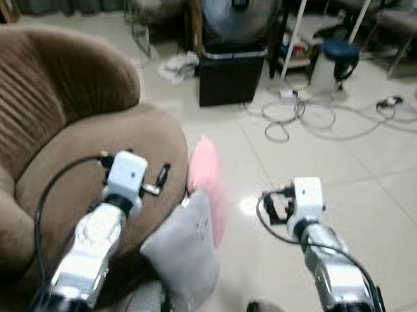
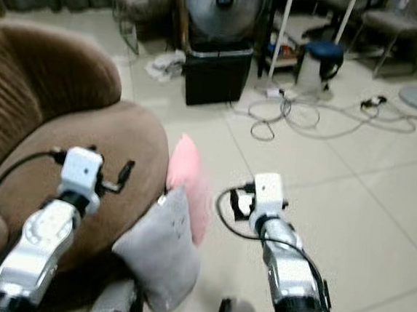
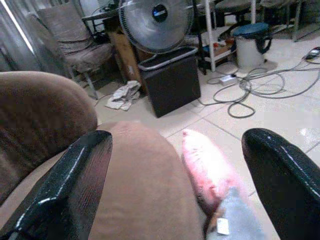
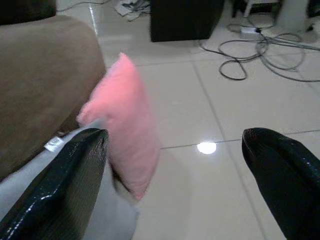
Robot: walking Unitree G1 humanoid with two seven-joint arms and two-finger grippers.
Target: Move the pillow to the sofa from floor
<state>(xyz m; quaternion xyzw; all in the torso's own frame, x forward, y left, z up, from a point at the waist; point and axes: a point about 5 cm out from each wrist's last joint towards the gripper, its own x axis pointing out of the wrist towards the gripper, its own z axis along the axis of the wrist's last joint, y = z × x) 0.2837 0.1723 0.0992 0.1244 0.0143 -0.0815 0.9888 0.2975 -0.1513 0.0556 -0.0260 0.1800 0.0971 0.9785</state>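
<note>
A pink pillow (image 1: 207, 184) stands on edge on the tiled floor, leaning on the front of the brown sofa (image 1: 61, 165). A grey pillow (image 1: 184, 252) leans against it, nearer to me. My left gripper (image 3: 185, 185) hovers open over the sofa seat's front edge, with the pink pillow (image 3: 207, 167) just ahead between its black fingers (image 3: 70, 190). My right gripper (image 4: 177, 185) is open above the floor, to the right of both pillows. The pink pillow (image 4: 125, 120) lies ahead of it on the sofa side. Neither gripper holds anything.
A black box (image 1: 230, 77) with a fan (image 1: 239, 9) on it stands beyond the sofa. Loose cables (image 1: 322, 111) trail across the floor at the right, near a white bin with a blue lid (image 1: 335, 63). A crumpled cloth (image 1: 178, 66) and chairs (image 1: 152, 5) are farther back.
</note>
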